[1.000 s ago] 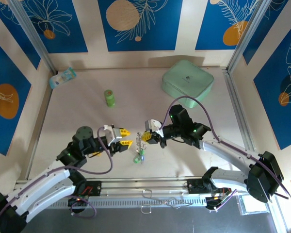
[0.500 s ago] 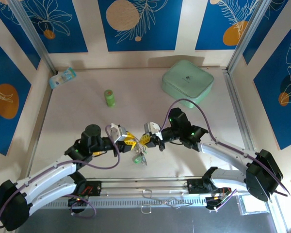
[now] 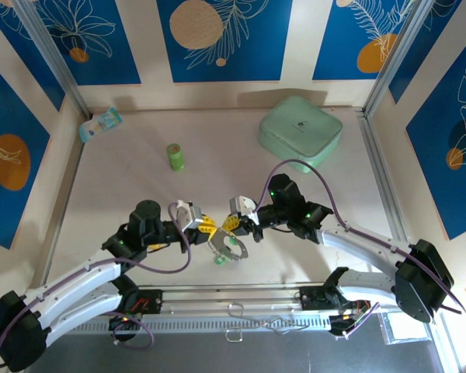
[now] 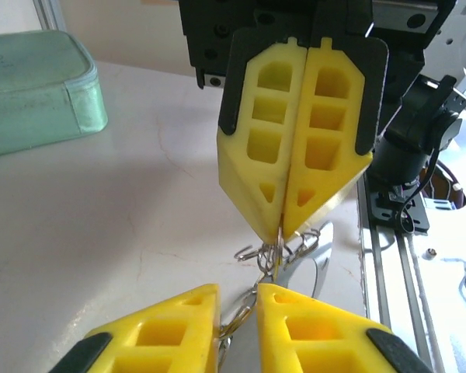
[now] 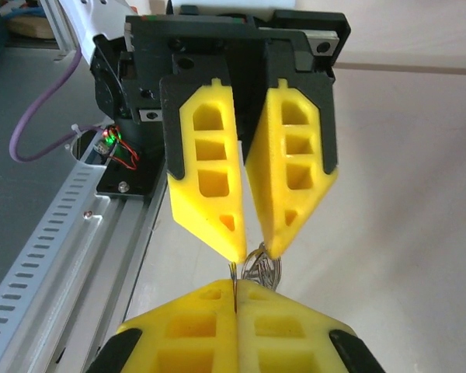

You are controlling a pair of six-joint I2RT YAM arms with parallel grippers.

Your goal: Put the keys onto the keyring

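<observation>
**Inspector:** Clearance at centre?

**Operator:** Tight. I see the left gripper [image 3: 211, 229] and right gripper [image 3: 231, 228] tip to tip over the keyring [image 3: 228, 250]. Nothing passes between them. The right jaws are pressed together on the wire; the left stand a narrow gap apart.

**Inspector:** Far side?

**Operator:** The table [image 3: 124, 186] lies mostly bare behind both arms. Obstacles: a green bottle [image 3: 175, 156] left of centre, a mint case [image 3: 300, 130] far right, a packet [image 3: 101, 124] in the far left corner. All are well apart.

**Inspector:** Near side?

**Operator:** The metal rail [image 3: 241, 298] bounds it.

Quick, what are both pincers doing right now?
Left pincer: nearly closed around the keyring; whether it grips cannot be told.
Right pincer: closed, pinching the keyring.
</observation>
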